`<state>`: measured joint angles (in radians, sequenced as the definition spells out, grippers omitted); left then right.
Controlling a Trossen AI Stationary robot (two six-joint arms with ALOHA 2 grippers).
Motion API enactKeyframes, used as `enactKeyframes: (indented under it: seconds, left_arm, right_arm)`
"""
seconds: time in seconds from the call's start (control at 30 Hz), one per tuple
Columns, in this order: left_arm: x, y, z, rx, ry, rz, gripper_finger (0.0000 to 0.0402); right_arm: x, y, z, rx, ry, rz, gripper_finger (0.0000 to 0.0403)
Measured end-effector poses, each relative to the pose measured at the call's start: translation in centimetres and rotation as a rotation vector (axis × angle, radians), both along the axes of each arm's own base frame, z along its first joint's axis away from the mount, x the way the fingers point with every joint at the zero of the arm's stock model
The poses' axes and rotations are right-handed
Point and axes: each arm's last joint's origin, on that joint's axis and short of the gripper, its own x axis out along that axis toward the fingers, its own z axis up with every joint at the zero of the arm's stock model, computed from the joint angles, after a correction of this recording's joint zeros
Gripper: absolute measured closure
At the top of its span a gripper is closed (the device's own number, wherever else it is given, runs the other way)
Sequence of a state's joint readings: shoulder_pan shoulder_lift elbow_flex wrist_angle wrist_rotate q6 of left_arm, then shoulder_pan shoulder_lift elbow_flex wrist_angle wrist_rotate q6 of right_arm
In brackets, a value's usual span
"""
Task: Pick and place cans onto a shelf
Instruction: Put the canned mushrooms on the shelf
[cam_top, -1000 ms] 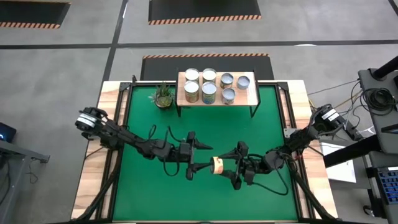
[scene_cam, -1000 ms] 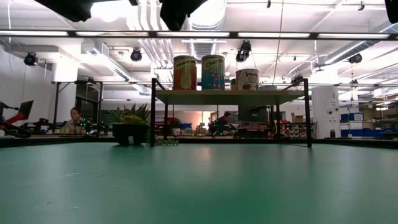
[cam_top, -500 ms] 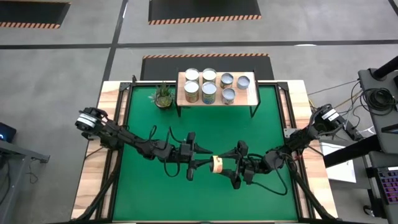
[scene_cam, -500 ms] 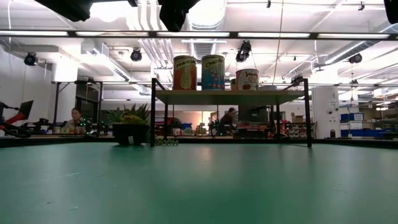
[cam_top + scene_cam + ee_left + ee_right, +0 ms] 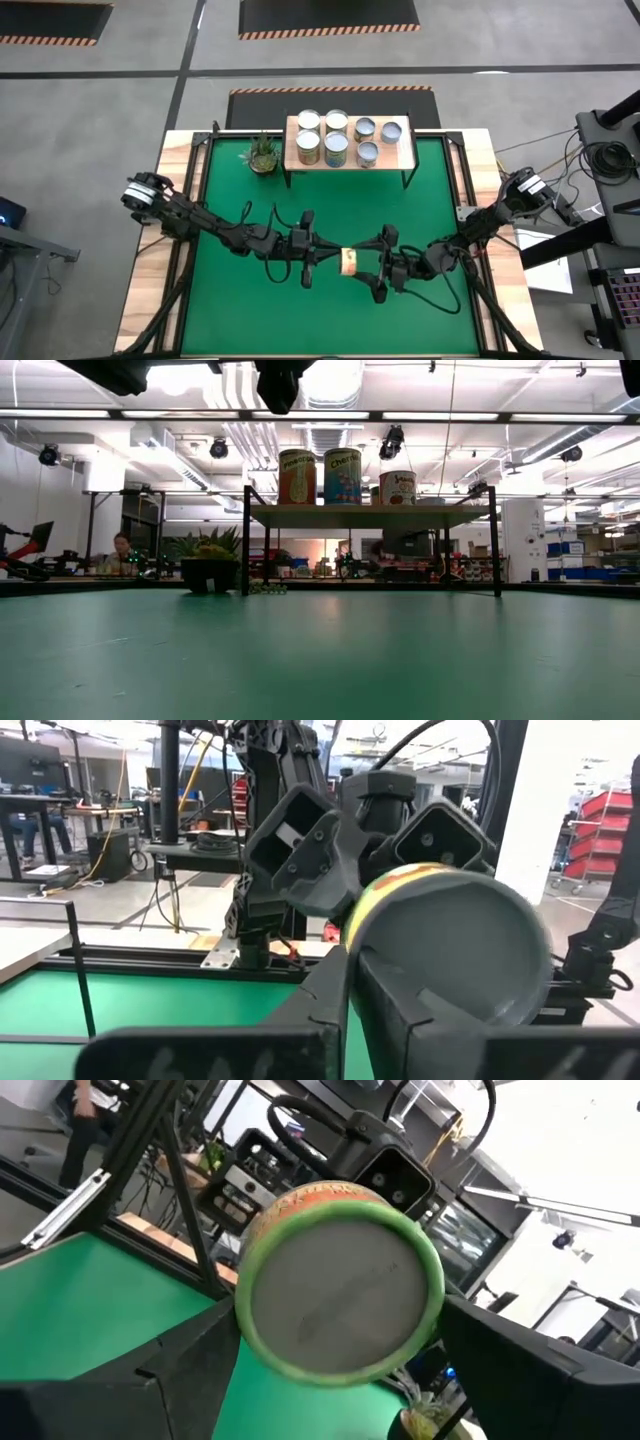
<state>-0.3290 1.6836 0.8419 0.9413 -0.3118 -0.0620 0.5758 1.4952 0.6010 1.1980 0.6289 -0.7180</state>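
A can with a yellow and green label hangs level above the middle of the green mat, between my two grippers. My right gripper comes from the table's right and is shut on it; the right wrist view looks at one round end. My left gripper comes from the table's left. It is shut, with its tips at the can's other end. Several more cans stand upright on the pale wood shelf at the far edge. My left gripper's shut fingertips lie against the can's left-facing end, coming level from the table's left. Whether they pinch its rim I cannot tell. My right gripper pinches the can's curved side between its two fingers, level from the table's right. The can lies along the fingers, level and clear of the mat.
A small potted plant stands left of the shelf at the far edge. The shelf stands on thin black legs with room under it. Wooden strips border the mat left and right.
My left gripper has shut: its fingers, spread wide at the can's left end a second ago, have drawn together at that end. The can and my right gripper have stayed where they were.
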Motion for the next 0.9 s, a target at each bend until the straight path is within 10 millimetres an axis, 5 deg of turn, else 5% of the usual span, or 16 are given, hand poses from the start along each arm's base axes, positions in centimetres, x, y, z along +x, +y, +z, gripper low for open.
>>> enactKeyframes:
  seconds: [0.43,0.9]
  left_arm:
    - [-0.5,0.2,0.2,0.05,0.096,0.002,0.0401]
    - [-2.5,1.0,-0.2,0.024,0.401,0.095,0.0401]
  right_arm:
    - [-0.7,0.1,0.9,0.037,-0.003,-0.054,0.0062]
    - [-1.8,-0.4,2.1,0.104,0.054,-0.082,0.0074]
